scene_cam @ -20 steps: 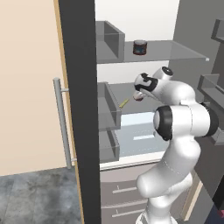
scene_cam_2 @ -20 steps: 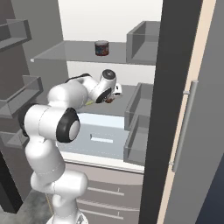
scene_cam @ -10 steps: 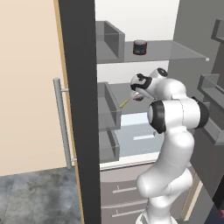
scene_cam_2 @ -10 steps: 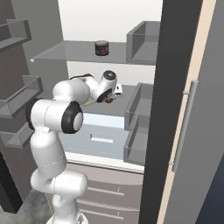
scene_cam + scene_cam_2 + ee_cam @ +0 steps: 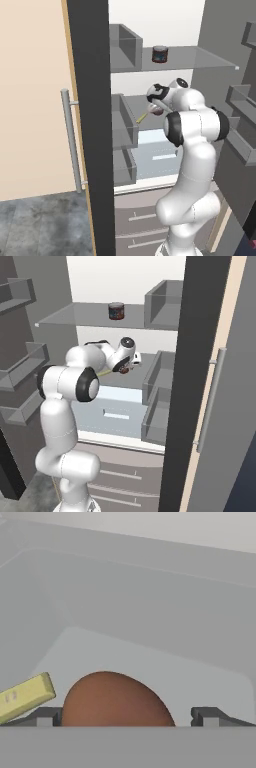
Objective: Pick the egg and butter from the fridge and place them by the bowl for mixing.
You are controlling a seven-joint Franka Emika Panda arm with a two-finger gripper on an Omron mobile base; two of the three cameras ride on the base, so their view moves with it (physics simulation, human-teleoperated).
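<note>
The gripper [image 5: 127, 716] reaches onto the fridge's [image 5: 90, 100] middle shelf, fingers spread wide with the brown egg [image 5: 116, 701] between them; contact is hard to judge. The butter [image 5: 25, 697] lies just left of the egg. Open shelf stretches beyond to the back wall.

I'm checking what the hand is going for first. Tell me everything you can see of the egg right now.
The egg is brown, smooth and matte, with a rounded domed top; its lower part is cut off at the hand view's bottom. It sits on the fridge middle shelf, between the end effector's two fingertips, which stand apart either side of it. Contact cannot be told. The butter lies close beside it, tilted.
</note>
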